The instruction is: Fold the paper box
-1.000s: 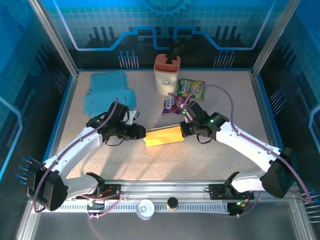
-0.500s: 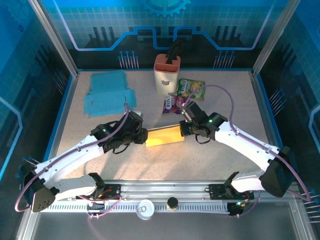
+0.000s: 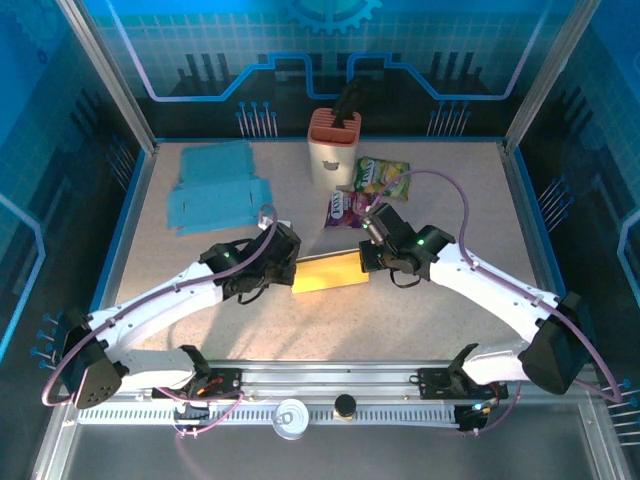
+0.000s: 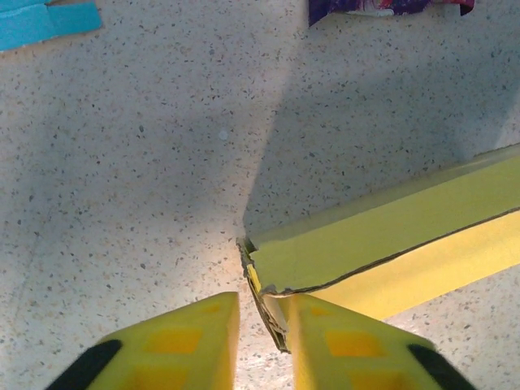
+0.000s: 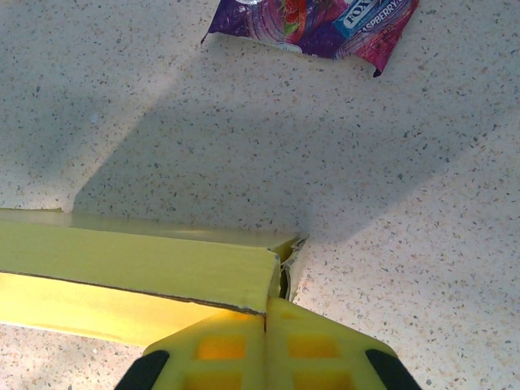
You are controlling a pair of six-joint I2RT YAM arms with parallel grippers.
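Turned, the left tool point(image 3: 287, 262) narrowly straddles the yellow paper box point(image 3: 327, 272)'s end flap; right tool point(image 3: 364, 262) pinches its opposite end.

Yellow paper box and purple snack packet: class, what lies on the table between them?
Nothing: in the right wrist view, bare speckled table separates the yellow paper box from the purple snack packet.
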